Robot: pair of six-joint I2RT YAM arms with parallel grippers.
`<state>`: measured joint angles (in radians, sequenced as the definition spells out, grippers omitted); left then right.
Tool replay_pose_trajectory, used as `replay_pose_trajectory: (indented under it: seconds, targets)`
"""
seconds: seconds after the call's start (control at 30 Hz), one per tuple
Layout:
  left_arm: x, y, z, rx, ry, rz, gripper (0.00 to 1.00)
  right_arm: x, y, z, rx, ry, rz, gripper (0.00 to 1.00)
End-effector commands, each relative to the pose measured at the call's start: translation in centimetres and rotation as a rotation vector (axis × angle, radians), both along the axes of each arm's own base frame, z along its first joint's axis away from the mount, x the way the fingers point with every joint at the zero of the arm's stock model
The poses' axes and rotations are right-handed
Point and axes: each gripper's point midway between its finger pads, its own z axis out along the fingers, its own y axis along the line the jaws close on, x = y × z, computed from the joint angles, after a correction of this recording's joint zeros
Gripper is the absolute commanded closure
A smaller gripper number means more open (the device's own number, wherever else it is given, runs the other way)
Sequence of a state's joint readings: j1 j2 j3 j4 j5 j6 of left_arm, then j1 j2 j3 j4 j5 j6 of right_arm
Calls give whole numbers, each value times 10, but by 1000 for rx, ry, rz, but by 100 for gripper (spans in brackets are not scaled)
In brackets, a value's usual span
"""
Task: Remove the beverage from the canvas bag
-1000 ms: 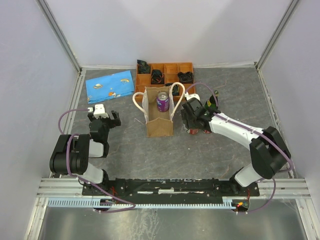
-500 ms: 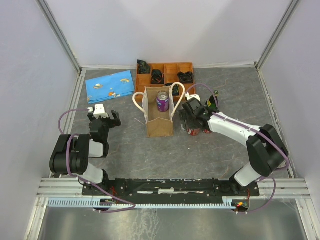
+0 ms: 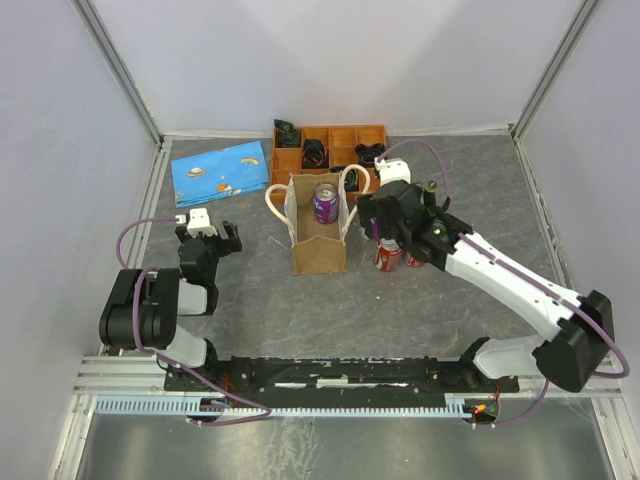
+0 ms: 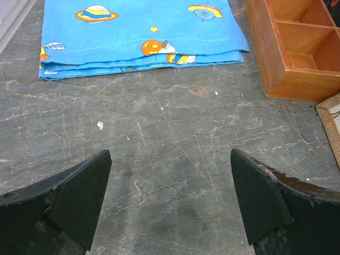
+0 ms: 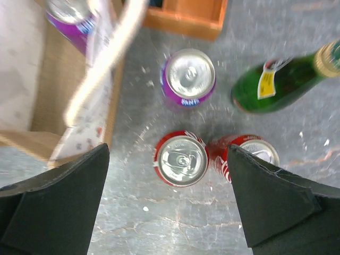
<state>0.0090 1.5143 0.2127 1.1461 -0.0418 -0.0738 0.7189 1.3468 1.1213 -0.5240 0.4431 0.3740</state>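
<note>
While one purple aluminium can (image 3: 326, 203) stands upright inside the tan canvas bag (image 3: 318, 258), the right claw (image 5: 169, 186) hangs empty, jaws wide apart, over the drinks on the grey worktop (image 3: 300, 310) beside it. It should, I judge, centre over the bag's mouth, miss the cream handles (image 5: 103, 61) and descend straight. Outside stand two red cans (image 5: 181, 160), one purple Fanta can (image 5: 188, 77) and one green glass bottle (image 5: 276, 85). The left claw (image 4: 170, 196) is apart too.

Bright even light, soft shadows; right-wrist view motion-blurred, esp. canvas bag (image 5: 50, 85); others sharp.
</note>
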Motion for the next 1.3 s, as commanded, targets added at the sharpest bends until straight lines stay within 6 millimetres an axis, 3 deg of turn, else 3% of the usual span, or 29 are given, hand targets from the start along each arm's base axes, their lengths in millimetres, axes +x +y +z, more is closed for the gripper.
replay_pose_trajectory:
  seconds: [0.0, 0.17, 0.27, 0.5, 0.67, 0.9, 1.27]
  targets:
    - [9, -1, 14, 46, -48, -22, 1, 2, 5, 76, 20, -200, -3, 1]
    - [9, -2, 14, 46, -49, -23, 1, 7, 25, 106, 83, -276, 46, 1]
    - [9, -2, 14, 46, -47, -23, 1, 14, 49, 119, 96, -297, 118, 2]
    - [9, -2, 14, 46, -47, -23, 1, 31, 113, 120, 52, -281, 271, 3]
    - [9, -1, 14, 46, -48, -23, 1, 52, 141, 102, 7, -246, 297, 2]
    - [9, -2, 14, 46, -47, -22, 1, 77, 168, 64, -68, -170, 317, 1]
    - [9, -1, 14, 46, -48, -23, 1, 117, 166, 9, -54, -24, 266, 1]
